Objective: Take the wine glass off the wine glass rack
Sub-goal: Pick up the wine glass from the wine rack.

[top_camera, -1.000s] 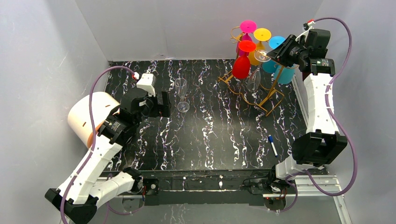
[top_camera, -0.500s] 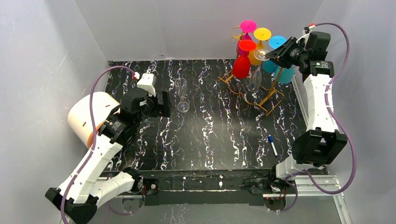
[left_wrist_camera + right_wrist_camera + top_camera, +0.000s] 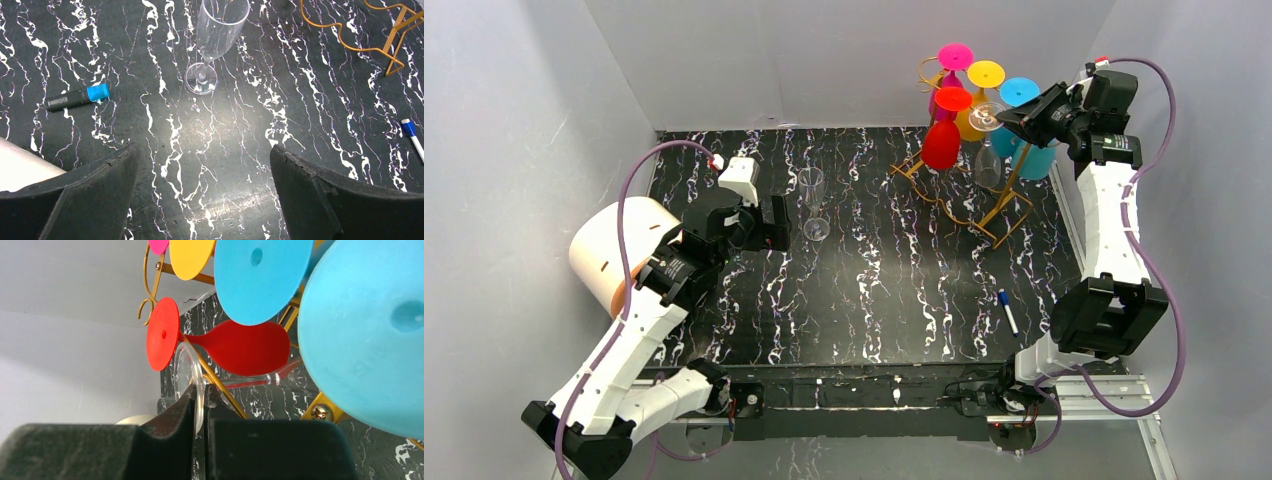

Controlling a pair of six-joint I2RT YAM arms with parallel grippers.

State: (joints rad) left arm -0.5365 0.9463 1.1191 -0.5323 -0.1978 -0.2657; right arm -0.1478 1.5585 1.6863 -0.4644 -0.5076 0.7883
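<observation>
The gold wire wine glass rack [image 3: 1007,203] stands at the back right, with red [image 3: 942,140], pink, yellow and blue glasses hanging upside down from it. A clear wine glass [image 3: 987,160] hangs among them, foot up. My right gripper [image 3: 1016,117] is shut on the rim of that clear foot [image 3: 189,371]. In the right wrist view the fingers [image 3: 172,415] pinch the disc beside a gold rack wire [image 3: 226,396]. My left gripper [image 3: 205,195] hangs open over the table with nothing between its fingers. A clear flute [image 3: 215,35] stands upright just beyond it.
A blue-capped marker [image 3: 77,98] lies left of the flute. A white pen with a blue cap [image 3: 1007,310] lies at the right of the mat. A cream cylinder [image 3: 609,250] sits by the left arm. Grey walls close in on three sides.
My right gripper has closed onto the clear glass's foot and shifted slightly right. The hanging bowl has swung right with it. The left arm has not moved.
</observation>
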